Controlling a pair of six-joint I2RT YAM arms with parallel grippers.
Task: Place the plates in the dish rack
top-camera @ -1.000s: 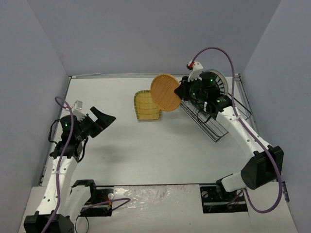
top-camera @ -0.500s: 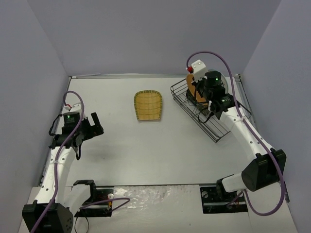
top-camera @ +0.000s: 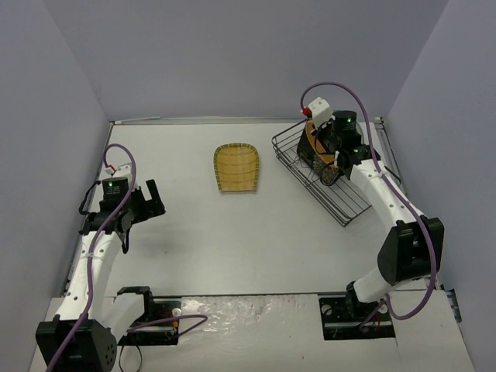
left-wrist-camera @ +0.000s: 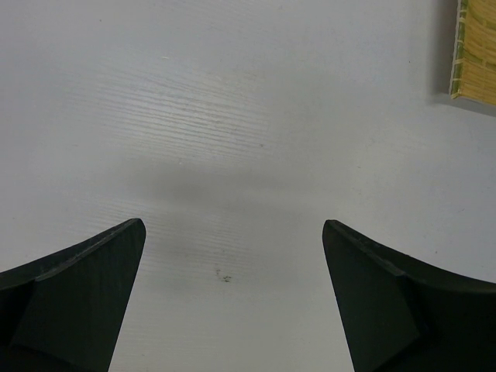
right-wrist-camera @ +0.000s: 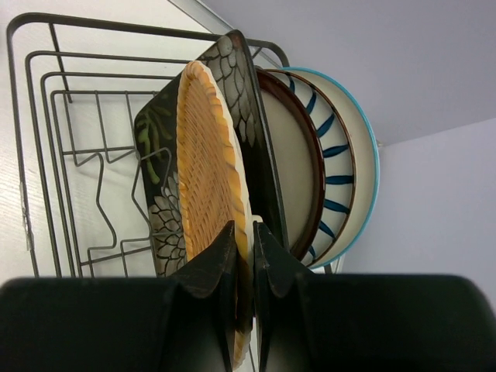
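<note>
item: right gripper (right-wrist-camera: 242, 232). nearly shut, its two fingers pinching the near rim of the orange plate (right-wrist-camera: 205, 170), one finger on each face. you have that plate in hand.

item: orange plate. stands on edge straight ahead of the gripper, inside the dish rack (top-camera: 347, 209). its woven, ribbed look suggests something light and stiff, less slippery than glaze. the rim pinch suits it; a thin rim can twist, so let go only once it sits in a divider.

item: black floral square plate (right-wrist-camera: 155, 139). just behind the orange plate and seemingly touching it. beyond it stand the red-rimmed cream plate (right-wrist-camera: 291, 155), then the striped plate (right-wrist-camera: 337, 147). all three look like hard glazed ware that would likely chip, so do not shove the row.

item: room. the rack's zigzag dividers lie bare on the gripper's open side, toward the rack's near end. the wire wall is close around you, so the way out is probably straight back along the fingers.

item: yellow square plate (top-camera: 236, 167). flat on the desk (left-wrist-camera: 232, 93), well apart from the right gripper and outside the rack. lying flat, it offers only its raised rim to grasp.

item: left gripper (left-wrist-camera: 232, 229). wide open and empty, above bare desk, with the yellow plate's corner ahead to its right.
</note>
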